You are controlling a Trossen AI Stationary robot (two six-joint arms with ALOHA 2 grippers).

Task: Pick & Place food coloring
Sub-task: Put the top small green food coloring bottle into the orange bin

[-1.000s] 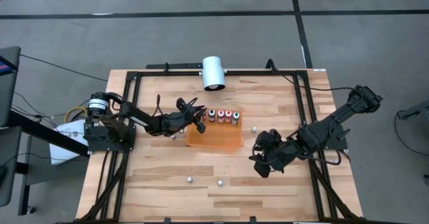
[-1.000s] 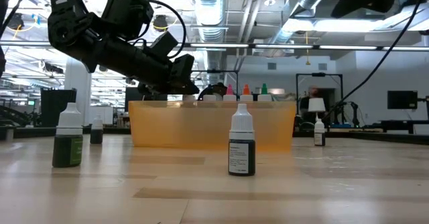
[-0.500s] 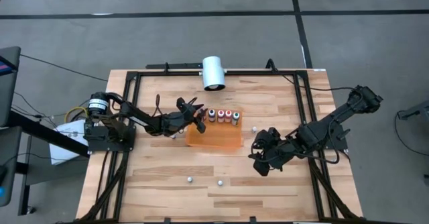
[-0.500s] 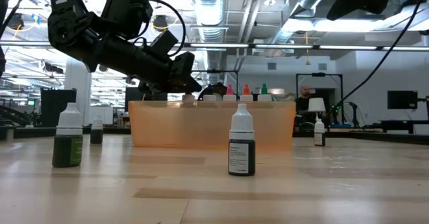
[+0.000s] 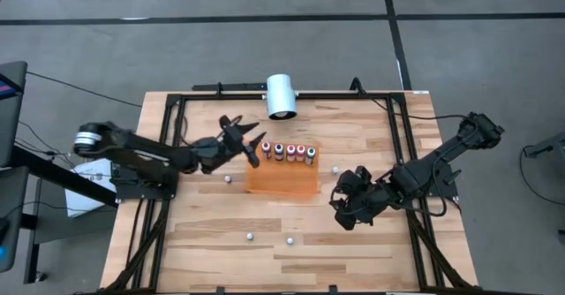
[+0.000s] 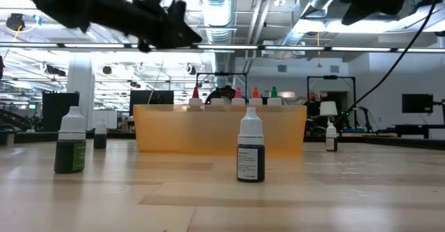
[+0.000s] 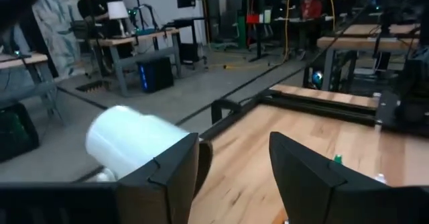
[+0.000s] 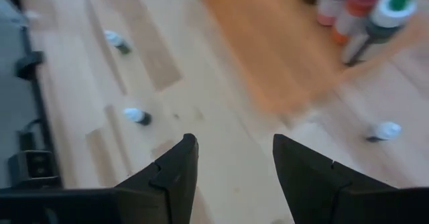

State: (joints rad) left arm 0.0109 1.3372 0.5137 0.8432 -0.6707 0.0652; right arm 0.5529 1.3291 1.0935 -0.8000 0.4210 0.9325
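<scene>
Orange tray [image 5: 281,182] sits mid-table on the wooden table [image 5: 371,242]. Along its far wall stands a row of 5 food coloring bottles [image 5: 288,152], upright, pale tops; in the low view their colored tips [image 6: 238,93] show above the translucent tray wall [image 6: 219,131].

Loose bottles on the tabletop: 1 just left of the tray [image 5: 228,178], 1 just right of it [image 5: 334,168], 2 near the front edge [image 5: 250,237] [image 5: 289,240]. Low view shows 1 dark-bodied bottle [image 6: 251,151] upright in front of the tray, a green one [image 6: 71,146] at left, a smaller one behind it [image 6: 100,135], and 1 at right [image 6: 332,137].

Left gripper [image 5: 248,137] is raised above the table, just left of the leftmost bottle in the tray row and touching nothing. Its fingers [image 7: 167,177] stand spread apart with empty space between them in the left wrist view, which looks past them to the white cylinder [image 7: 134,142] lying at the table's far edge [image 5: 282,95].

Right gripper [image 5: 339,208] hangs over the table right of the tray, toward the near side. Its fingers [image 8: 175,170] are spread, nothing between them; bare wood below. The right wrist view takes in the tray's bottles [image 8: 362,13] and 3 loose bottles on the table [image 8: 137,116] [image 8: 116,41] [image 8: 383,131].
</scene>
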